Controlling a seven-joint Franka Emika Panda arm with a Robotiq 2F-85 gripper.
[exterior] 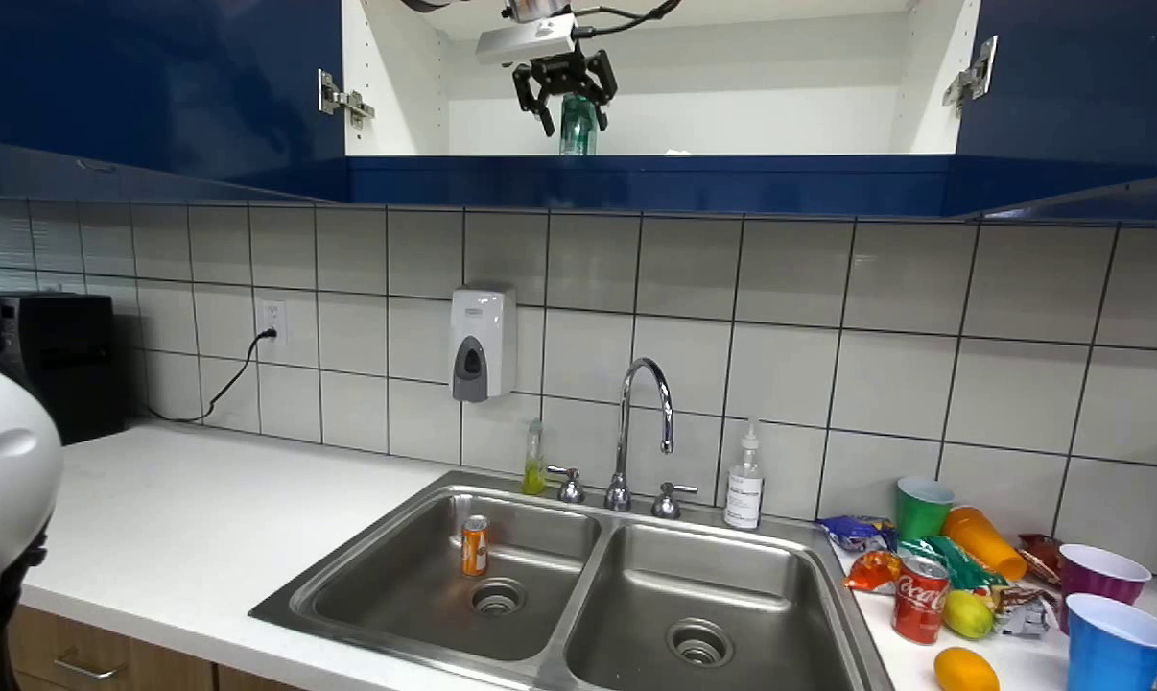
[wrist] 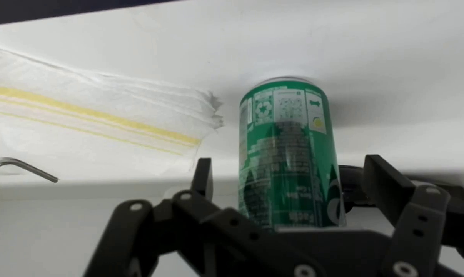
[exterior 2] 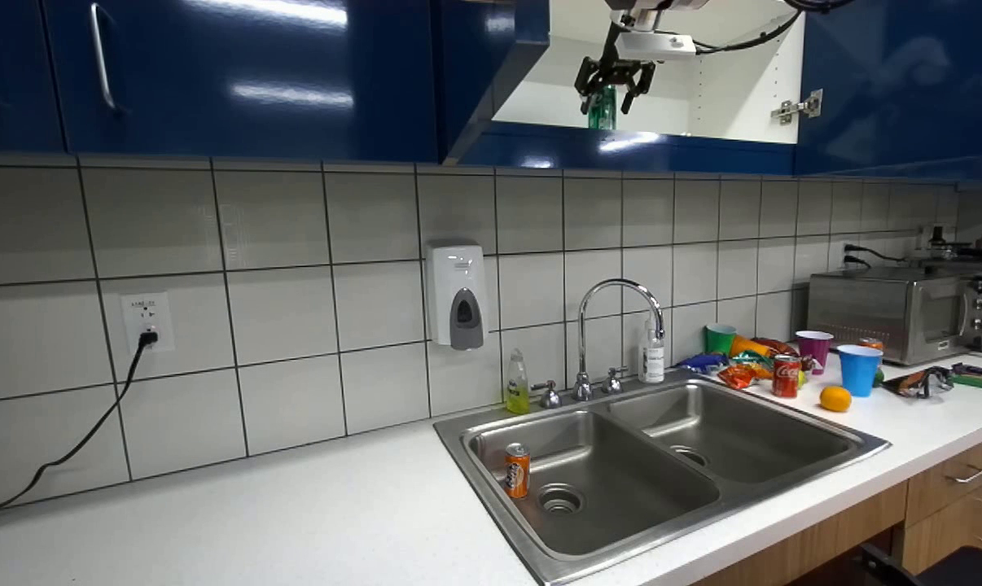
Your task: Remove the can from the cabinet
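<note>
A green can (wrist: pixel 287 146) stands upright on the shelf of the white cabinet (exterior: pixel 651 182). It also shows in both exterior views (exterior: pixel 578 130) (exterior 2: pixel 602 112), its lower end partly hidden by the blue front edge. My gripper (exterior: pixel 576 127) is above and around the can, also seen in an exterior view (exterior 2: pixel 606 109). In the wrist view my gripper (wrist: pixel 289 171) is open, one finger on each side of the can with a gap on both sides. The can's top is hidden behind the gripper's body.
Open blue doors (exterior: pixel 1077 106) flank the cabinet. A crumpled white wrapper (wrist: pixel 89 119), a metal hook (wrist: pixel 24 165) and a dark object (wrist: pixel 351 184) lie near the can. Below are the sink (exterior: pixel 593 595) with an orange can (exterior: pixel 474 545), the faucet (exterior: pixel 625 432) and several cups (exterior: pixel 1116 643).
</note>
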